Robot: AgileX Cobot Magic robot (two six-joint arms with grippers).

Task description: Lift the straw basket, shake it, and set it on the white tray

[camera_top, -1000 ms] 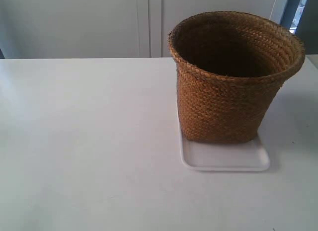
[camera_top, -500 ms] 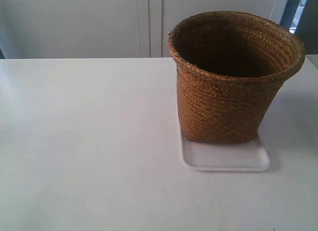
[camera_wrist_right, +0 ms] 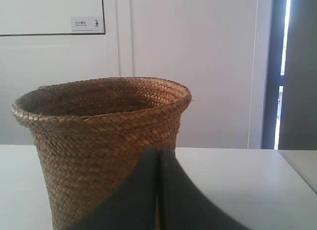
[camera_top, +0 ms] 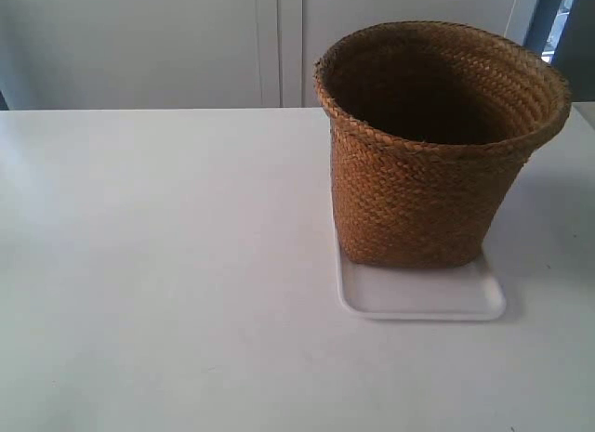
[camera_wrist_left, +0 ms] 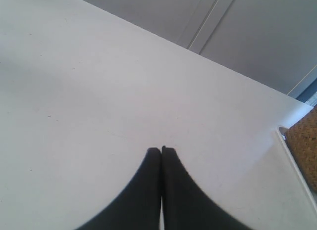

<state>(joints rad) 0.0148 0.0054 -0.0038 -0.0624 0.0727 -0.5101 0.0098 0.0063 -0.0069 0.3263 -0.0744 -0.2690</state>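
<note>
- Straw basket (camera_top: 428,153) is sitting upright on the white tray (camera_top: 418,297), at 3 o'clock from the exterior view's centre. A bare tray strip is showing at the basket's 6 o'clock.
- Far side of the base is hidden, so I can't tell whether it's seating fully inside the rim.
- Right gripper (camera_wrist_right: 158,150) is pointing at the basket wall, fingers pressed together, gripping nothing.
- Left gripper (camera_wrist_left: 161,150) is hovering over the bare white table (camera_top: 167,246), fingers likewise together, empty.
- No arm is showing in the exterior view.
- Judgement: placement is looking done. The risk is the right arm driving forward, shoving the basket across the glossy tray or tipping it over the low rim.
</note>
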